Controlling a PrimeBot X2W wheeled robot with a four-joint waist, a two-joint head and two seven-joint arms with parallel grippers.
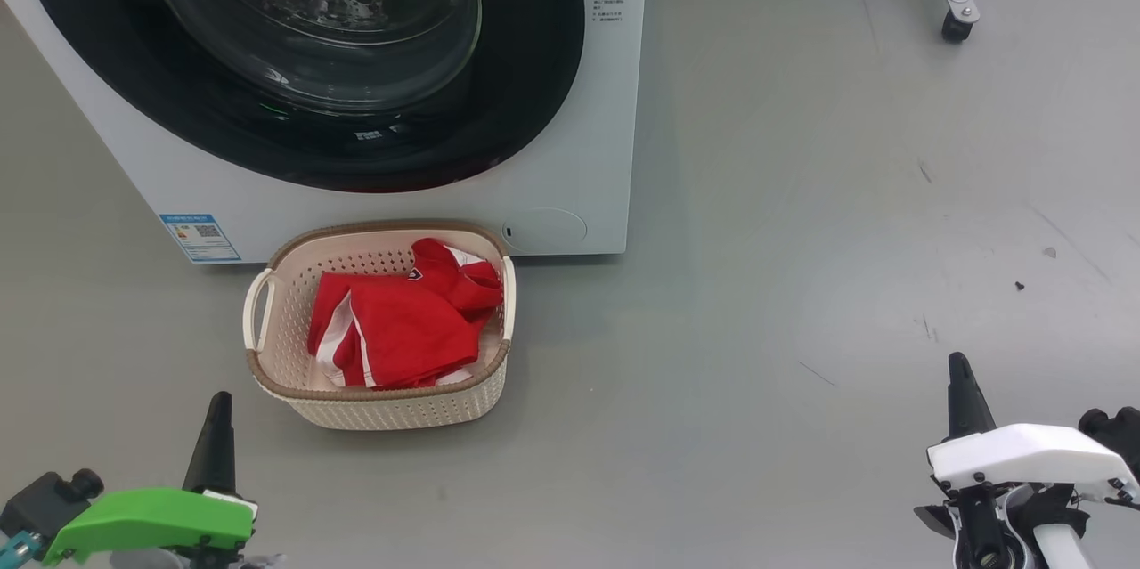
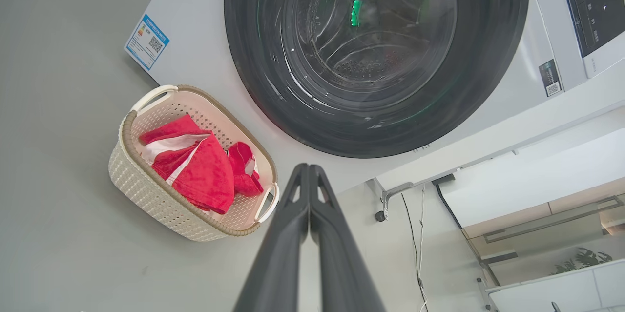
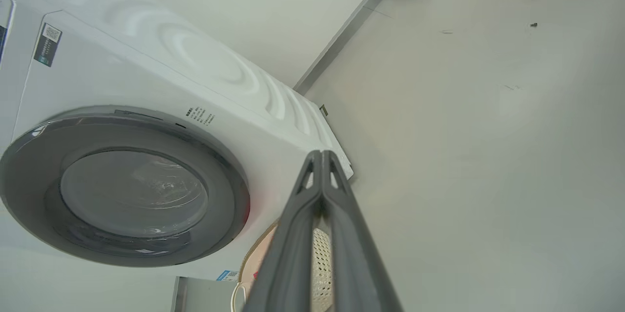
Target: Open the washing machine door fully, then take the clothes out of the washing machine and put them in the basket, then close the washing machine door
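Two grippers empty, fingers pressed together: left gripper (image 1: 218,404) and right gripper (image 1: 958,369), both well apart from washing machine (image 1: 570,186). Door (image 1: 525,61) shut flush. Red clothes (image 1: 401,329) in basket (image 1: 374,228), just beside machine's front base. Left wrist view adds control panel (image 2: 591,4); right wrist view adds ribbed side panel (image 3: 215,63).

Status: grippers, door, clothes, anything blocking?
Left gripper shut, holding nothing; right gripper same. Washing machine door closed; red garment in basket. Basket on floor below door, apart from both grippers.
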